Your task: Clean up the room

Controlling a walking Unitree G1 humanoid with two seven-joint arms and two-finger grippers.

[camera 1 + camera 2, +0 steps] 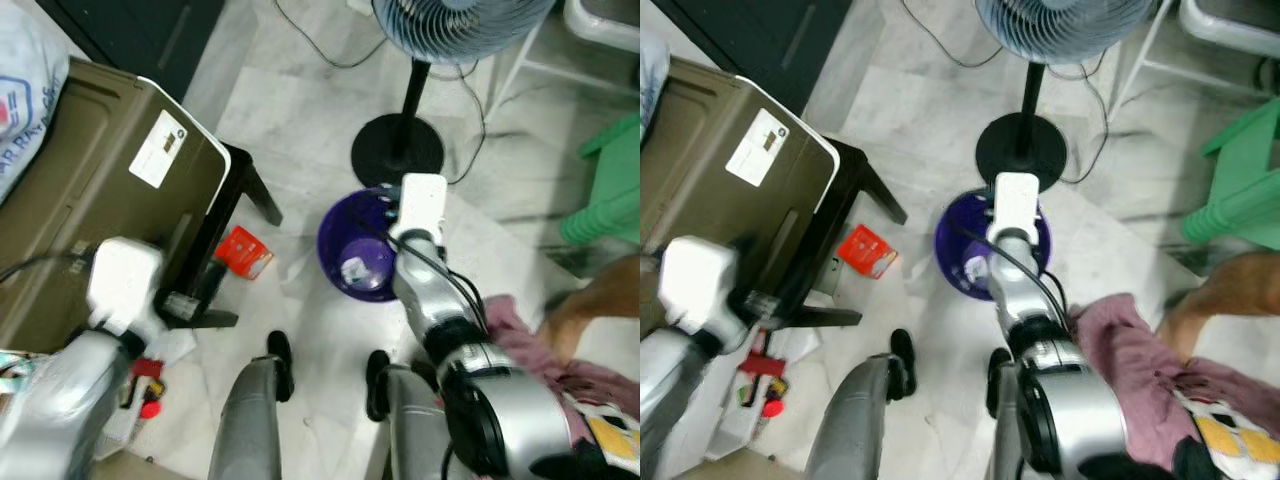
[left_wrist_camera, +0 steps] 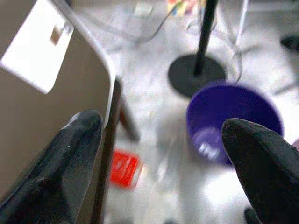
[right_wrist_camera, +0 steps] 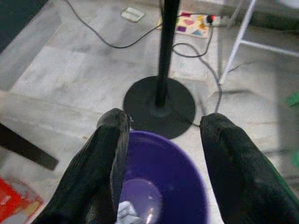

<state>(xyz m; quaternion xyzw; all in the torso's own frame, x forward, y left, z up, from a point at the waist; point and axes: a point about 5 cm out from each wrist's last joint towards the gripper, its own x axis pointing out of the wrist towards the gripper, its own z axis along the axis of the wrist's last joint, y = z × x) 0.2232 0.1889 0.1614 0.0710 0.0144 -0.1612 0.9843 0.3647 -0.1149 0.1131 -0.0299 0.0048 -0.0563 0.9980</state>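
A purple bin (image 1: 343,240) stands on the pale marble floor, right in front of my feet. A crumpled white scrap (image 1: 355,270) lies at its bottom. My right gripper (image 3: 164,119) hangs open over the bin's rim with nothing between its fingers. A red packet (image 1: 243,252) lies on the floor to the left of the bin, beside a black table leg. My left gripper (image 2: 161,123) is open and empty, held low by the olive cabinet (image 1: 90,180) and pointing towards the packet (image 2: 125,168) and the bin (image 2: 233,107).
A standing fan's black base (image 1: 397,148) sits just beyond the bin, with cables trailing over the floor. A green stool (image 1: 610,190) is at the right. A pink cloth (image 1: 520,330) and a person's leg (image 1: 590,300) are at the lower right. Small red items (image 1: 148,385) lie at the lower left.
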